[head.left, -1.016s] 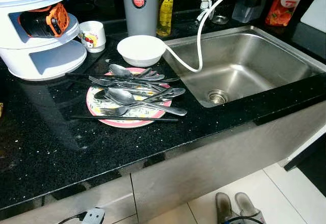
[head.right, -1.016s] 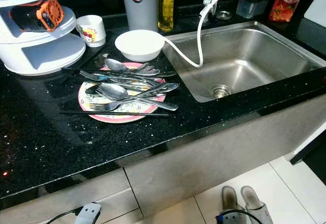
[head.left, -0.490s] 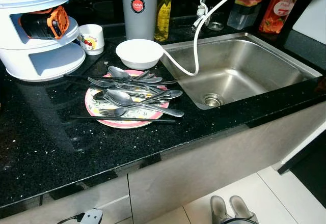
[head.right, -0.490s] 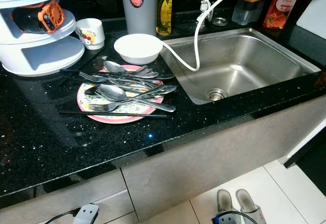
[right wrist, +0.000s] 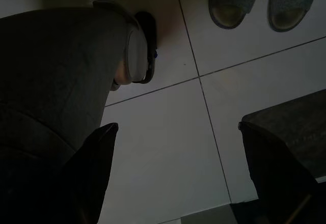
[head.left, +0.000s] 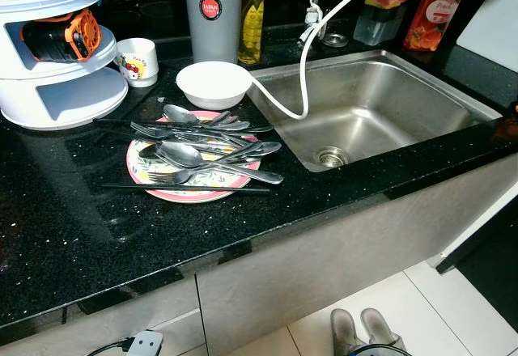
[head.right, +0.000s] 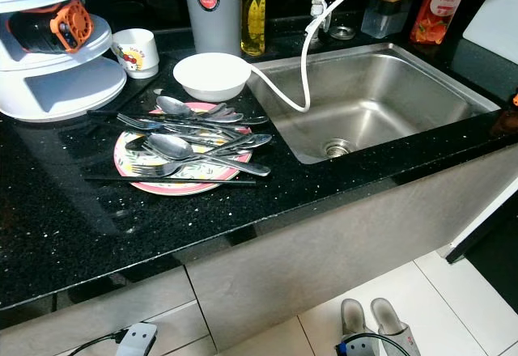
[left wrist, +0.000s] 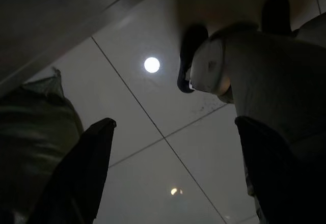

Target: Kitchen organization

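Several spoons and forks [head.left: 206, 141] heaped on floral plate [head.left: 174, 188], black chopstick [head.left: 182, 187] across its front. White bowl [head.left: 214, 84] just behind, white hose [head.left: 301, 81] beside it, dipping into sink [head.left: 380, 105]. Your left gripper [left wrist: 168, 168] and right gripper [right wrist: 175, 170] hang over floor tiles, fingers spread, holding nothing.
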Motion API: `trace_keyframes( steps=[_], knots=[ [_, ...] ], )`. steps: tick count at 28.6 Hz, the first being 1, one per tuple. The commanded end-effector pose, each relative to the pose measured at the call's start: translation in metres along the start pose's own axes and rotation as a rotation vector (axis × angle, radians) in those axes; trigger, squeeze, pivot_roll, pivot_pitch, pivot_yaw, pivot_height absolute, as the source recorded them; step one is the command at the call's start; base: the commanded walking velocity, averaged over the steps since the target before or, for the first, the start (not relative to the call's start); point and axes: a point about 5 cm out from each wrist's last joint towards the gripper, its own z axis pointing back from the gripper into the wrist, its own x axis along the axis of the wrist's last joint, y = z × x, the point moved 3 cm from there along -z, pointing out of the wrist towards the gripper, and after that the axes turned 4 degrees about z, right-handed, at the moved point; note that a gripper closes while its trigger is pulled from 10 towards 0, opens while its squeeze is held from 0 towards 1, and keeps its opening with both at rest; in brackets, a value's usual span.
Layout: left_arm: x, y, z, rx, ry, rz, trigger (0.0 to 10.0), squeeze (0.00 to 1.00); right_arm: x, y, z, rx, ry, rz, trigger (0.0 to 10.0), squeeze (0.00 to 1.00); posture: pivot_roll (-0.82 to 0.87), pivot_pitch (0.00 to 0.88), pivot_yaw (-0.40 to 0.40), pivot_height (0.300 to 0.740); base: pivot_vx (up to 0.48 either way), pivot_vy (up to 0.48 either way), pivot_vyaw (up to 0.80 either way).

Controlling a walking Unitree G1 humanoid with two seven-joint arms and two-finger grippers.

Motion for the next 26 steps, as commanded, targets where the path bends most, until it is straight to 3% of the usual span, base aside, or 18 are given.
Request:
trace_keyframes(
  steps=[1, 14, 26],
  knots=[
    [0.007, -0.010, -0.002, -0.019, -0.019, -0.017, 10.0, 0.00, -0.003, 0.012, -0.001, 0.046, 0.003, -0.007, 10.0, 0.00, -0.01, 0.036, -0.038, 0.740, -0.307, 0.000, 0.00],
    [0.016, -0.051, -0.008, -0.062, -0.027, -0.029, 10.0, 0.00, -0.018, 0.003, 0.002, 0.038, 0.023, -0.013, 10.0, 0.00, -0.02, 0.041, -0.035, 0.740, -0.309, 0.000, 0.00],
    [0.012, -0.064, -0.009, -0.072, -0.021, -0.034, 10.0, 0.00, -0.029, 0.005, 0.003, 0.039, 0.041, -0.009, 10.0, 0.00, -0.02, 0.035, -0.035, 0.740, -0.310, 0.000, 0.00]
  ],
)
